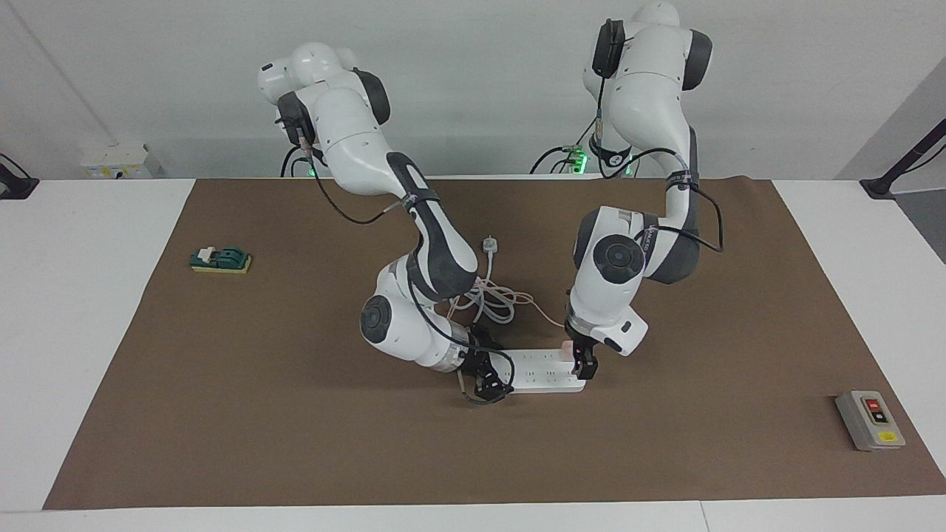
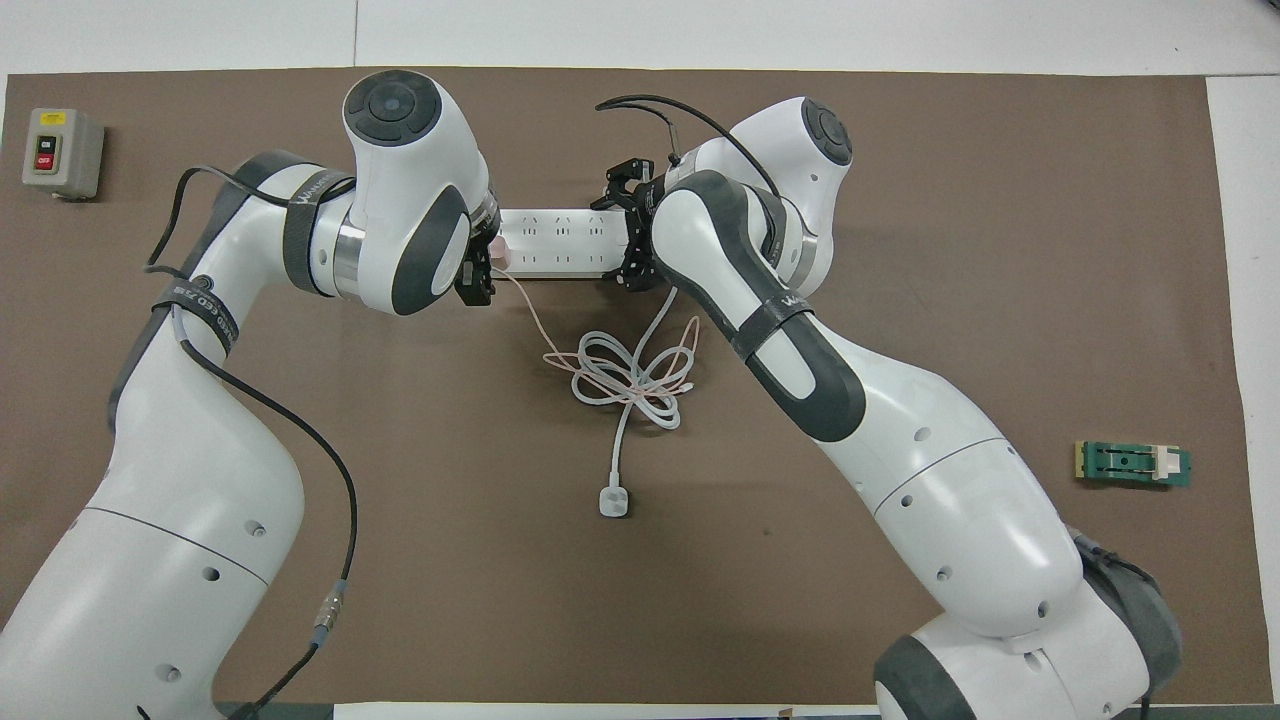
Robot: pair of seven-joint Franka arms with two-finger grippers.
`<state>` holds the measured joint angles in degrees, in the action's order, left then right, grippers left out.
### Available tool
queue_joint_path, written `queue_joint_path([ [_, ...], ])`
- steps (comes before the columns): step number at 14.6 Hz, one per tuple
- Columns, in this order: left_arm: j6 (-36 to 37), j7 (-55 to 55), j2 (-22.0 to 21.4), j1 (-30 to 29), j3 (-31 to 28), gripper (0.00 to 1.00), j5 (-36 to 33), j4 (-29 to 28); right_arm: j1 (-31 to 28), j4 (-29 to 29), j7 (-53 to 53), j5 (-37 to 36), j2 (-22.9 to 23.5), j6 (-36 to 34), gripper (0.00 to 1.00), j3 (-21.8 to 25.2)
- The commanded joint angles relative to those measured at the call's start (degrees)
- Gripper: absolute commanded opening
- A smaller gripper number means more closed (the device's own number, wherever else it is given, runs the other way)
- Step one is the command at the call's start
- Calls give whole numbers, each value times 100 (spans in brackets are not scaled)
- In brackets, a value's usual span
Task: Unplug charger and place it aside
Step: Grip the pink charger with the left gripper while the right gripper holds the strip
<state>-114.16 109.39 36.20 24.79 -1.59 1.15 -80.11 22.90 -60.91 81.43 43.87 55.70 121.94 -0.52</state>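
The pale pink charger point(image 1: 567, 347) sits at the end of the long white power strip point(image 1: 539, 367) toward the left arm's end of the table. My left gripper point(image 1: 581, 363) points down and is still open at the charger. In the overhead view the charger point(image 2: 497, 250) shows beside the left gripper point(image 2: 480, 275). Its thin pink cable point(image 2: 530, 320) trails toward the robots. My right gripper point(image 1: 484, 377) has its fingers around the other end of the power strip point(image 2: 555, 243) on the mat. I cannot tell whether the prongs are out of the socket.
A coil of thick white cord point(image 2: 625, 385) with a small white plug point(image 2: 613, 502) lies nearer to the robots than the strip. A grey switch box point(image 1: 870, 420) stands toward the left arm's end. A green block point(image 1: 220, 259) lies toward the right arm's end.
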Motion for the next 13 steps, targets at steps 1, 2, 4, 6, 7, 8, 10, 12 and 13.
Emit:
queue_joint_path([
  [1,140,-58,-25,35,-34,80,-80,30,30,-9,-163,-107,125,154,47,-27],
  [2,140,-58,-25,35,-34,76,-80,30,30,-18,-163,-116,134,172,47,-27],
  [4,140,-58,-7,26,-34,68,-63,30,57,-27,-163,-107,134,181,47,-27],
  [6,131,-58,-16,8,-34,52,-45,39,65,-53,-163,-116,134,190,47,-27],
  [7,140,-41,-16,8,-34,46,-36,39,66,-53,-163,-107,134,190,47,-27],
  [8,140,-49,-16,0,-34,31,-36,48,66,-53,-163,-116,134,198,47,-27],
  [10,140,-67,-16,26,-43,0,-71,48,66,-53,-180,-124,125,347,47,-27],
  [12,123,-58,-16,35,-43,0,-80,48,66,-53,-180,-116,125,418,47,-27],
  [13,140,-75,-16,26,-43,0,-80,48,66,-53,-180,-107,125,418,47,-27],
])
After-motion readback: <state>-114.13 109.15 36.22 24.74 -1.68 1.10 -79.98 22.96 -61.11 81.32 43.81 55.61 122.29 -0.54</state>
